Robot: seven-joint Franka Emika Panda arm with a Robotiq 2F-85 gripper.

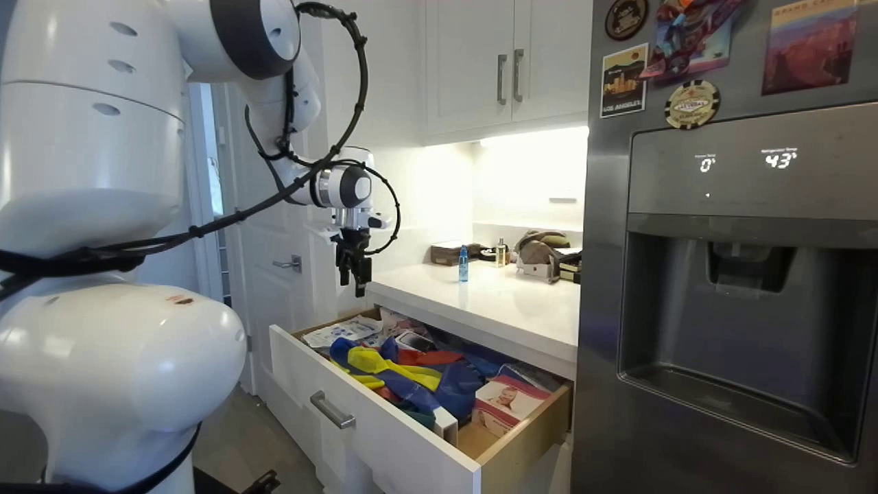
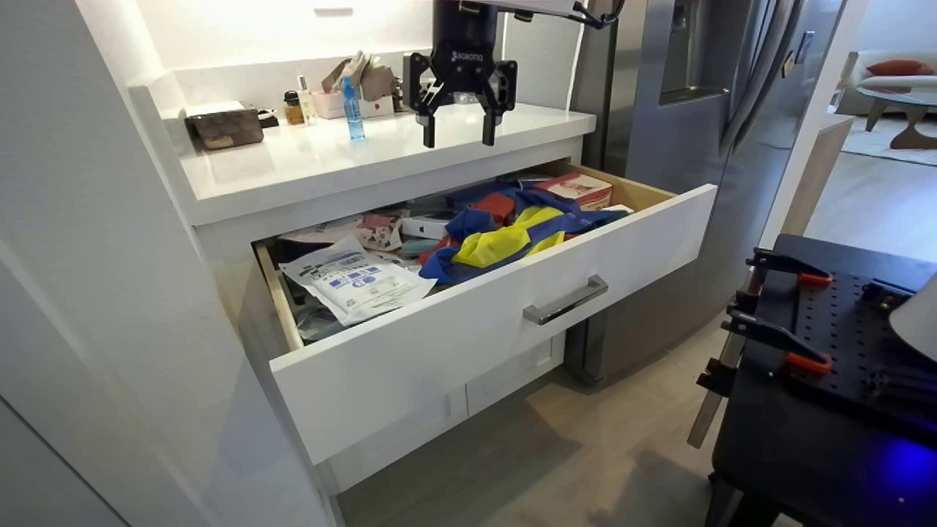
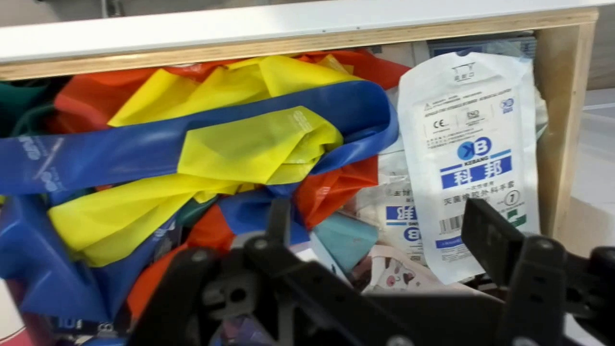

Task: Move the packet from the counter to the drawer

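A flat white packet with blue print lies in the open drawer at the end away from the fridge; it shows in both exterior views point(image 1: 339, 333) point(image 2: 351, 282) and in the wrist view point(image 3: 471, 144). The drawer point(image 1: 384, 425) point(image 2: 454, 351) has a white front and wooden sides point(image 3: 569, 139). It is pulled out below the white counter point(image 1: 507, 309) point(image 2: 293, 172). My gripper point(image 1: 352, 285) point(image 2: 459, 137) hangs above the drawer, fingers pointing down and apart, with nothing between them. In the wrist view my open gripper point(image 3: 379, 216) overlaps the packet's lower part; the packet lies below it, not held.
Blue, yellow and red bands point(image 3: 259, 144) and a red-white box point(image 2: 578, 189) fill the drawer. A blue spray bottle point(image 1: 463, 264) point(image 2: 353, 110), a dark box point(image 2: 227, 128) and other items stand on the counter. The steel fridge point(image 1: 603, 309) is beside the drawer.
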